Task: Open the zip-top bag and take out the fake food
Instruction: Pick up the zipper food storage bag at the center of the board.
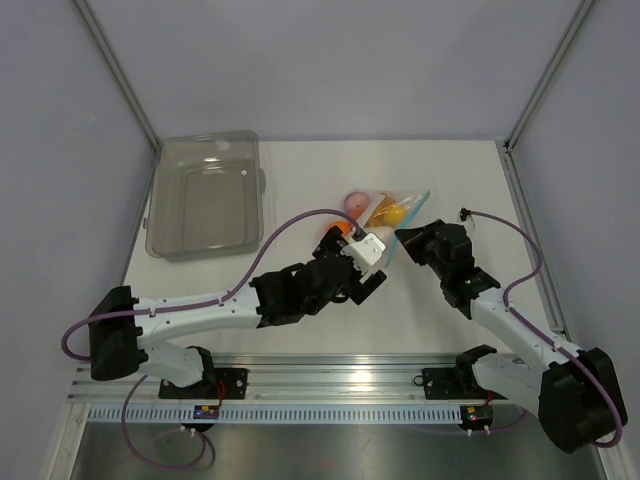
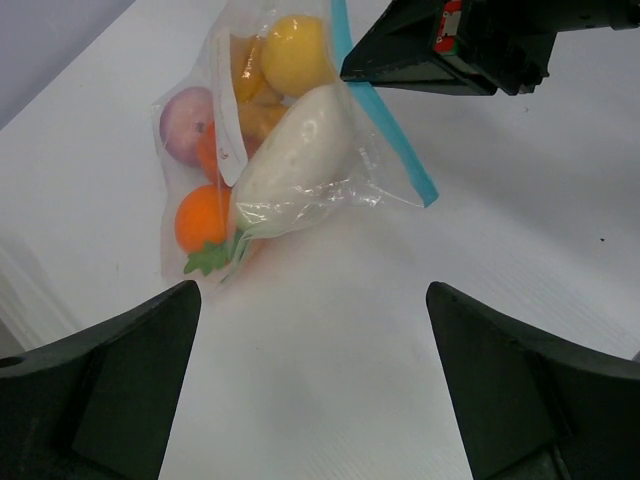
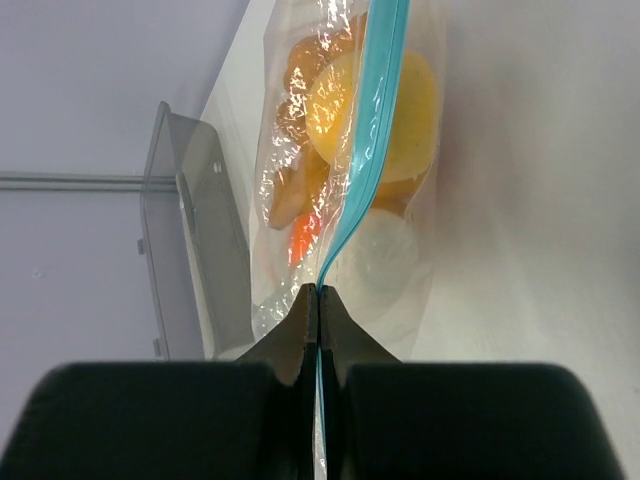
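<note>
The zip-top bag [image 1: 395, 212] is held up over the white table, clear and crinkly, with its light blue zip strip [image 2: 395, 140] on the right side. Inside it are the fake food pieces: a white radish [image 2: 295, 150] with a green top, a yellow piece [image 2: 295, 50], an orange piece [image 2: 198, 218], and a pinkish egg [image 2: 185, 125]. My right gripper [image 1: 402, 238] is shut on the zip strip [image 3: 365, 130], pinching it at the fingertips in the right wrist view [image 3: 317, 290]. My left gripper [image 1: 356, 262] is open and empty, just short of the bag's near end [image 2: 312, 292].
A smoky-grey translucent tray [image 1: 160, 235] stands at the back left and also shows in the right wrist view [image 3: 190, 230]. Enclosure walls and metal frame posts stand round the table. A purple cable [image 1: 300, 215] loops over the left arm.
</note>
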